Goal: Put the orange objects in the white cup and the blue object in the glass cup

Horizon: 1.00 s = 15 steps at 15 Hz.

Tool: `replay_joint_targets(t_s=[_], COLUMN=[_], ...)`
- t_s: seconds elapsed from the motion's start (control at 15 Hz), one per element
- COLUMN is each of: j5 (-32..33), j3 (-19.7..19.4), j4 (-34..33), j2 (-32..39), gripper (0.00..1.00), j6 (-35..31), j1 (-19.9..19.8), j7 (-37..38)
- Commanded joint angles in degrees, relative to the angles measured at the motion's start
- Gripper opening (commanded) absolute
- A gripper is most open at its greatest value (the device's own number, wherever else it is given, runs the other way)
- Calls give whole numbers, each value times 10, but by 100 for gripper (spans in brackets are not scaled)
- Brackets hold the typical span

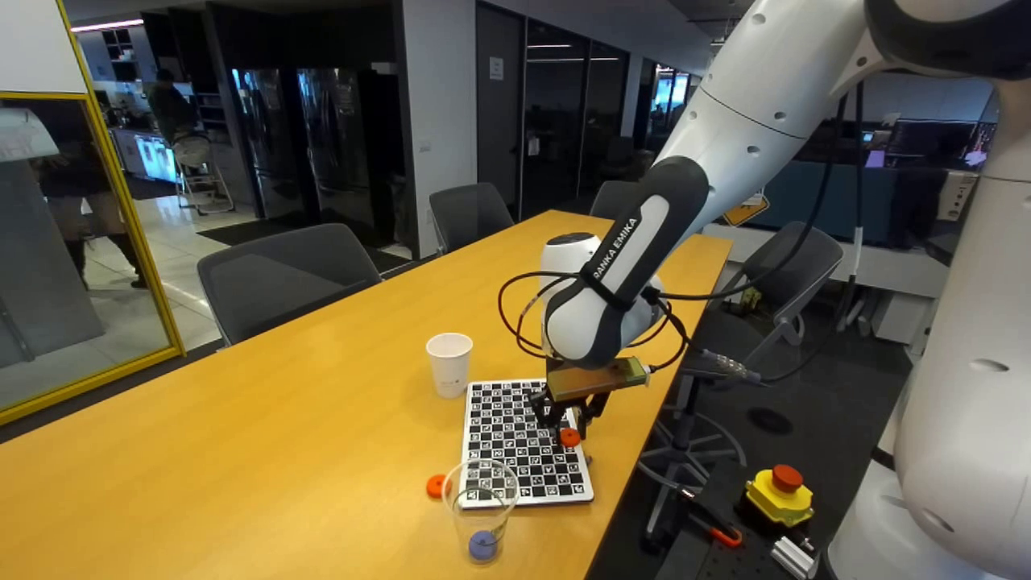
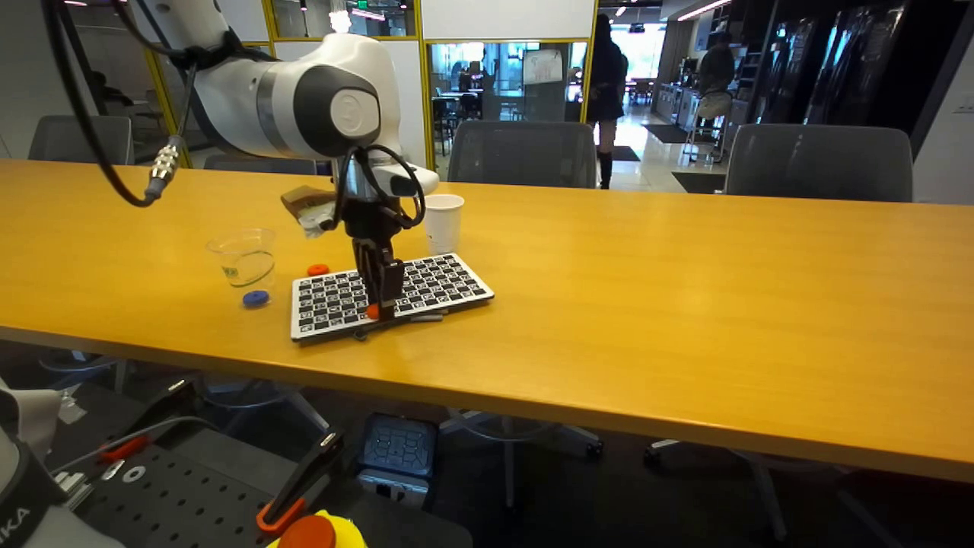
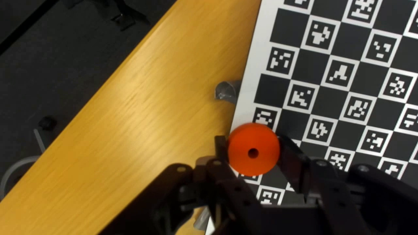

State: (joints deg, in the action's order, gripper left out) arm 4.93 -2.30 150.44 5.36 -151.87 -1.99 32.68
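Wrist view: claw point(image 3: 254, 146) closing on an orange disc point(image 3: 254, 140) at the edge of the checkered board point(image 3: 339, 75)! Looks light, stiff, perhaps slick; opposite sides of the rim should hold surest.

"What lettering shows?"
"'RANKA EMIKA' on my white-and-black jointed arm point(image 1: 729, 133), 'KA' on a white-and-dark curved casing point(image 2: 30, 508)."
"And the white tapered paper cup point(image 1: 449, 364)?"
"Marks too small for me."

Two discs point(image 1: 570, 437) are orange-red, a third disc point(image 2: 256, 298) blue, the paper cup point(image 1: 449, 366) white, the clear cup point(image 2: 249, 266) green-printed, the table point(image 2: 685, 304) honey-yellow, the fingers point(image 3: 292, 163) black, and the white-edged board point(image 3: 346, 85) black-and-white checkered.
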Motion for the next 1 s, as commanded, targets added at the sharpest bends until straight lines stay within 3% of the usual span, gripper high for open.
replay_joint_targets(t_s=[0.0,0.47,0.93], j5=[-5,35,83], j3=[-7,-9,12], j4=[-6,-26,-156], j2=[5,-32,-28], gripper=[24,24,24], j6=[-14,25,104], j1=[9,20,29], j7=[-4,22,26])
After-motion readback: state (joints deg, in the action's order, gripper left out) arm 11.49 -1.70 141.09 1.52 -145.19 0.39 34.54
